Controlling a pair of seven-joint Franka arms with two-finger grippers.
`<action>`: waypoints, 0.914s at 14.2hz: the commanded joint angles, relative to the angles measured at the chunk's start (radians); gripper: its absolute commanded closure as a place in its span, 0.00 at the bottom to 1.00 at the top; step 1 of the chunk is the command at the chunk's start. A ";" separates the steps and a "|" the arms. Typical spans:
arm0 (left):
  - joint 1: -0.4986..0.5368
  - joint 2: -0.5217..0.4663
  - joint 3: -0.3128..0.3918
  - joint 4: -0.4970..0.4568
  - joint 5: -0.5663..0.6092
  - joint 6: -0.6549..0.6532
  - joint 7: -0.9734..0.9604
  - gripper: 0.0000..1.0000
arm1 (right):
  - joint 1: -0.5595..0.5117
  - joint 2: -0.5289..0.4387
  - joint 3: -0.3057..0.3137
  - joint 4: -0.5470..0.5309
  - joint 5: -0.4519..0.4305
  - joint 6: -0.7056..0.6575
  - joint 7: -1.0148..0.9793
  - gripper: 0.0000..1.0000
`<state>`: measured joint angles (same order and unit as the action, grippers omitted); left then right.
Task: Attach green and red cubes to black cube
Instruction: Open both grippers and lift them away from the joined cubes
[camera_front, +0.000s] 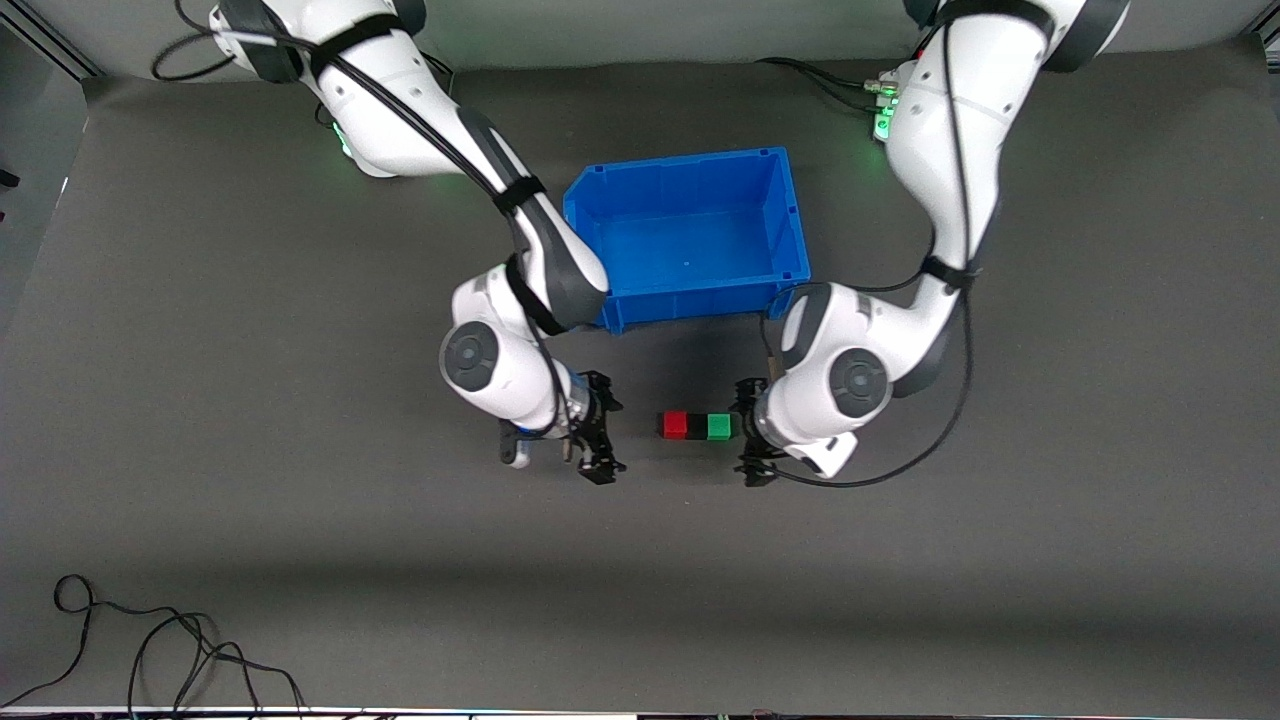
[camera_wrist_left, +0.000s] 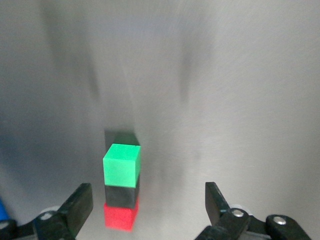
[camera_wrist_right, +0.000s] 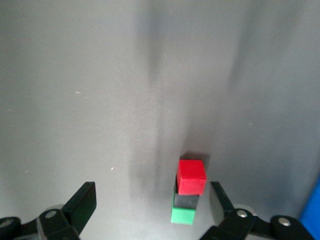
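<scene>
The red cube (camera_front: 675, 425), the black cube (camera_front: 697, 426) and the green cube (camera_front: 719, 426) sit joined in one row on the grey table, black in the middle. My left gripper (camera_front: 750, 432) is open and empty, just off the green end of the row. My right gripper (camera_front: 605, 428) is open and empty, a short gap off the red end. The left wrist view shows the green cube (camera_wrist_left: 121, 165), black cube (camera_wrist_left: 121, 194) and red cube (camera_wrist_left: 120, 216) ahead of the left gripper (camera_wrist_left: 148, 205). The right wrist view shows the red cube (camera_wrist_right: 192, 176), black cube (camera_wrist_right: 186, 200) and green cube (camera_wrist_right: 183, 215) near the right gripper (camera_wrist_right: 152, 205).
A blue bin (camera_front: 680, 165) stands farther from the front camera than the cubes, between the two arms, with nothing in it. A loose black cable (camera_front: 150, 650) lies near the table's front edge at the right arm's end.
</scene>
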<state>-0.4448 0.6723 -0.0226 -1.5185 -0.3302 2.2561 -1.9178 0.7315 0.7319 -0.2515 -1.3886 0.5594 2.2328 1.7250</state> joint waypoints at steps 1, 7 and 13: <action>0.098 -0.140 0.018 -0.023 0.005 -0.159 0.046 0.00 | 0.000 -0.121 -0.073 -0.024 -0.023 -0.163 -0.106 0.00; 0.282 -0.289 0.024 0.003 0.124 -0.421 0.445 0.00 | 0.008 -0.301 -0.267 -0.026 -0.061 -0.517 -0.471 0.00; 0.336 -0.347 0.027 0.004 0.354 -0.601 0.878 0.00 | -0.078 -0.560 -0.214 -0.122 -0.377 -0.602 -0.821 0.00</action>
<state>-0.1194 0.3513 0.0068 -1.5063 -0.0463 1.6977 -1.1965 0.7130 0.3036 -0.5248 -1.4141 0.2616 1.6282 1.0265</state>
